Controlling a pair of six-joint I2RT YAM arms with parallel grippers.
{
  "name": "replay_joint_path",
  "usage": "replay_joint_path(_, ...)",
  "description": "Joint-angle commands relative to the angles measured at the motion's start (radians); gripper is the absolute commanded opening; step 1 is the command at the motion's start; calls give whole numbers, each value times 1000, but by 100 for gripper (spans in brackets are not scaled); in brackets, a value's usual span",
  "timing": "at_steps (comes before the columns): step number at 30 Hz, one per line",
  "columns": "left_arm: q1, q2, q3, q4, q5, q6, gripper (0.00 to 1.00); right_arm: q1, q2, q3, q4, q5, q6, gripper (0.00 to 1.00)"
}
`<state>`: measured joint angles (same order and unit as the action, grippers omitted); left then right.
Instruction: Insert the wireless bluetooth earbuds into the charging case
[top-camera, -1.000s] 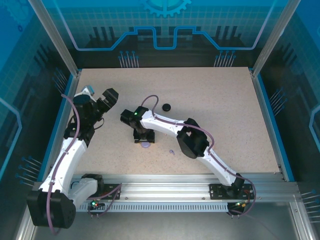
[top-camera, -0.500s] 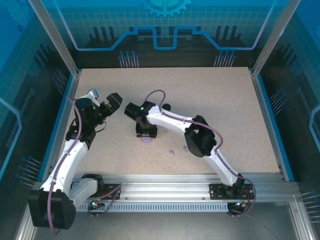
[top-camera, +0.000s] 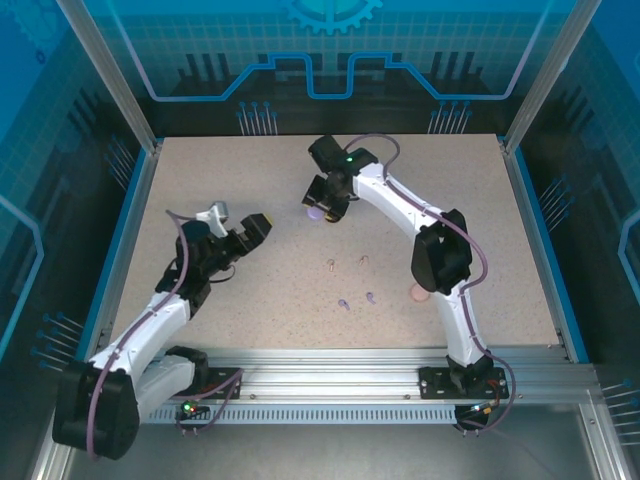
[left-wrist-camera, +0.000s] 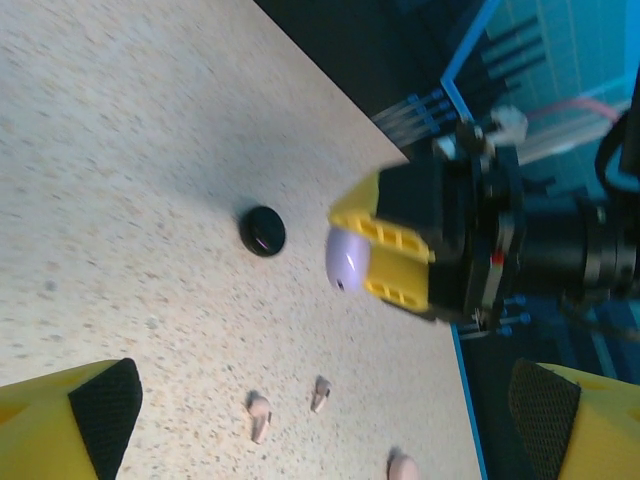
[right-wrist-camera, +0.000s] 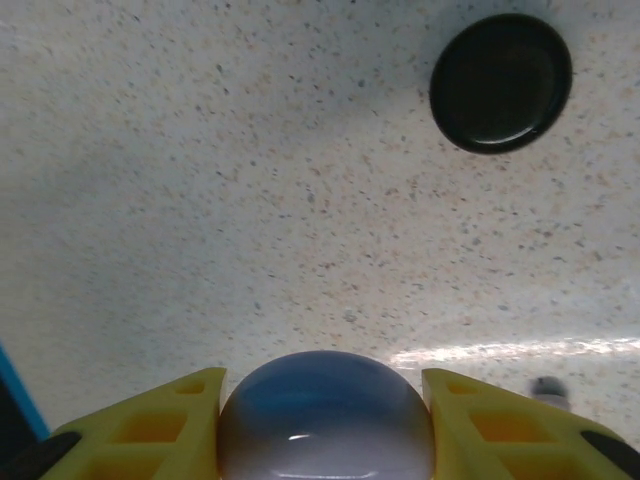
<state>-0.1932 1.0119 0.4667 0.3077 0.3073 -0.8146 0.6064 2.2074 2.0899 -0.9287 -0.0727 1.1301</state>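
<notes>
My right gripper (top-camera: 322, 207) is shut on a round lilac charging case (top-camera: 314, 214) and holds it above the far middle of the table. The case (right-wrist-camera: 325, 420) sits between that gripper's (right-wrist-camera: 322, 385) yellow fingers (right-wrist-camera: 150, 425). In the left wrist view the same case (left-wrist-camera: 347, 258) shows in the right gripper (left-wrist-camera: 372, 255). Two pinkish-beige earbuds (top-camera: 331, 265) (top-camera: 363, 262) and two lilac earbuds (top-camera: 343, 304) (top-camera: 370, 297) lie loose mid-table. My left gripper (top-camera: 246, 231) hangs open to their left with nothing in it; in its own view the left gripper (left-wrist-camera: 320, 430) looks over the beige earbuds (left-wrist-camera: 259, 415) (left-wrist-camera: 320, 393).
A closed black round case (right-wrist-camera: 501, 82) lies on the table just right of the held case, also seen as the black case (left-wrist-camera: 262, 230). A pink round case (top-camera: 419, 294) rests under the right forearm. Blue frame rails (top-camera: 535, 230) edge the table.
My right gripper has carried the lilac case from the near middle up to the far middle, uncovering the loose earbuds. My left gripper has swung right and nearer, still open.
</notes>
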Motion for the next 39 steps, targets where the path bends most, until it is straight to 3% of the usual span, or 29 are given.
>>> replay_joint_path(1, -47, 47, -27, 203, -32, -11, 97, -12, -43, -24, 78, -116, 86, 43)
replay_joint_path(8, -110, 148, -60, 379, -102, -2, 77, -10, -53, -32, 106, -141, 176, 43)
replay_joint_path(16, -147, 283, -25, 489, -127, 7, 64, 25, -89, -70, 140, -130, 239, 43)
replay_joint_path(39, -149, 439, 82, 569, -141, 6, 57, 76, -127, -92, 163, -137, 260, 43)
